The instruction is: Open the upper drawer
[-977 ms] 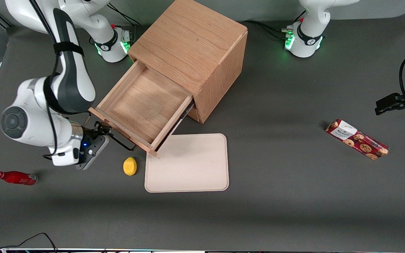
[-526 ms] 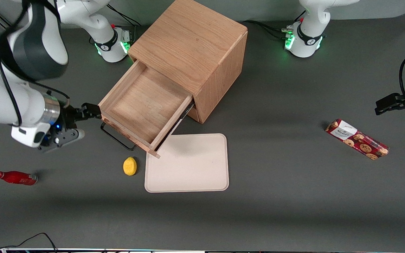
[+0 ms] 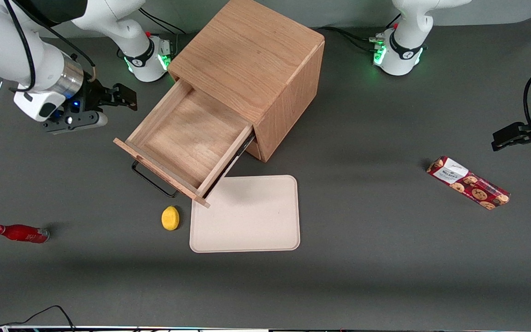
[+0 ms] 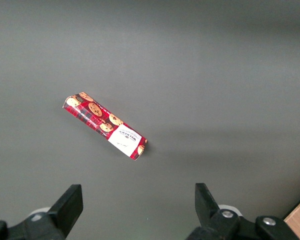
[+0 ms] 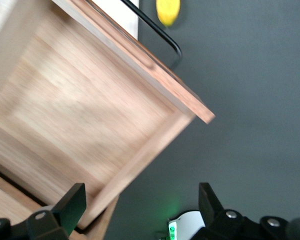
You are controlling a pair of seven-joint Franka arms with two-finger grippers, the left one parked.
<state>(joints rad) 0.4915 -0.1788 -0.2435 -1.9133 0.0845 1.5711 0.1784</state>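
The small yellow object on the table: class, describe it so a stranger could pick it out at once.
Start at the oak cabinet with its upper drawer pulled out. Nearer the front camera lies a beige tray; beside it sits the yellow lemon-like object, the only yellow thing there. The hand hangs open beside the drawer, well away from it.

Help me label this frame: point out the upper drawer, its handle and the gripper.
upper drawer (image 3: pixel 191 138): front view, bare wooden floor.
handle (image 3: pixel 151 180): front view, middle of black bar.
gripper (image 3: pixel 127 97): front view, between fingertips, open, apart from the drawer.
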